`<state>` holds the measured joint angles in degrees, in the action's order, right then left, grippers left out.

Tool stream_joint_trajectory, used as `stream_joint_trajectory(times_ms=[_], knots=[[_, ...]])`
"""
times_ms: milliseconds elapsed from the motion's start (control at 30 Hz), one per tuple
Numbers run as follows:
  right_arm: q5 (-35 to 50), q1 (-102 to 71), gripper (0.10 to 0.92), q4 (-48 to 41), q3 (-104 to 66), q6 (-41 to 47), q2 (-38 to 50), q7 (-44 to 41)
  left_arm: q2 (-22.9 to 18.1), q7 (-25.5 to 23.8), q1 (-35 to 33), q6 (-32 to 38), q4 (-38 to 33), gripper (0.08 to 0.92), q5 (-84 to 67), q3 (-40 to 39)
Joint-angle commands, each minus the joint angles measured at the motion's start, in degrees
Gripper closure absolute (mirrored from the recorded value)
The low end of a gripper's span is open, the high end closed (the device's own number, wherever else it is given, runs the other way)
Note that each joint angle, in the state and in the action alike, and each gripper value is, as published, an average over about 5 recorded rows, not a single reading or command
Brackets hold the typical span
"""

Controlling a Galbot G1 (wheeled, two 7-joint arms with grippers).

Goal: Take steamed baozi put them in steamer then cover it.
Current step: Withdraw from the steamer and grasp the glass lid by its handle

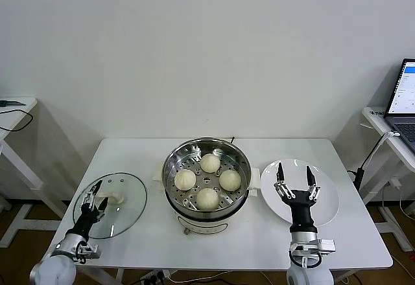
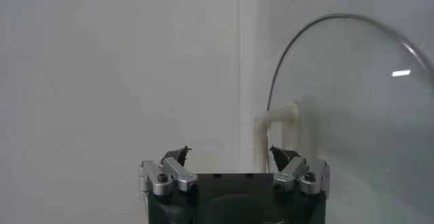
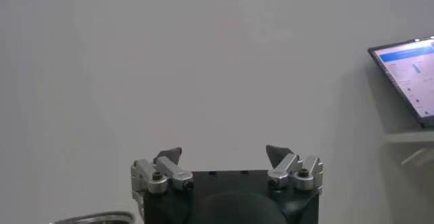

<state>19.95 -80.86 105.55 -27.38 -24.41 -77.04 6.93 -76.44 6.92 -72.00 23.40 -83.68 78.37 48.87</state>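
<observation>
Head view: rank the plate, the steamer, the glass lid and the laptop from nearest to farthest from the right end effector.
From the right end effector:
1. Plate, directly beneath it.
2. Steamer, at table centre.
3. Glass lid, at the table's left end.
The laptop, off the table to the right, is farther than the steamer but cannot be ranked against the lid here.

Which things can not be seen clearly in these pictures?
- Steamer base: head view, mostly hidden under its own steel bowl.
- Glass lid: head view, the left end effector covers its near side; left wrist view, cut off by the edge.
- Laptop: both views, cut off; screen text too small.
</observation>
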Motion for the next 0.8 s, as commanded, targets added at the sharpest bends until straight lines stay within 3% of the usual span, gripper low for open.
stream_joint_trajectory(times_ms=[33,500,600,800], knots=[[-0.04,0.12,0.203,-0.29,-0.17,-0.05,-0.05,-0.04,-0.08,0.38,4.26,-0.23,4.44,0.177,1.01,-0.63],[-0.18,0.46,0.203,-1.5,-0.48,-0.32,-0.17,-0.14,-0.11,2.27,7.13,-0.93,8.41,0.178,1.46,-1.65],[-0.2,0.65,0.203,-1.78,-0.42,-0.32,-0.18,-0.15,-0.07,2.81,6.95,-1.29,8.3,0.216,1.5,-1.74],[-0.33,0.98,0.203,-2.39,-0.24,-0.51,-0.33,-0.2,0.03,3.22,6.5,-1.2,8.09,0.381,1.61,-1.74]])
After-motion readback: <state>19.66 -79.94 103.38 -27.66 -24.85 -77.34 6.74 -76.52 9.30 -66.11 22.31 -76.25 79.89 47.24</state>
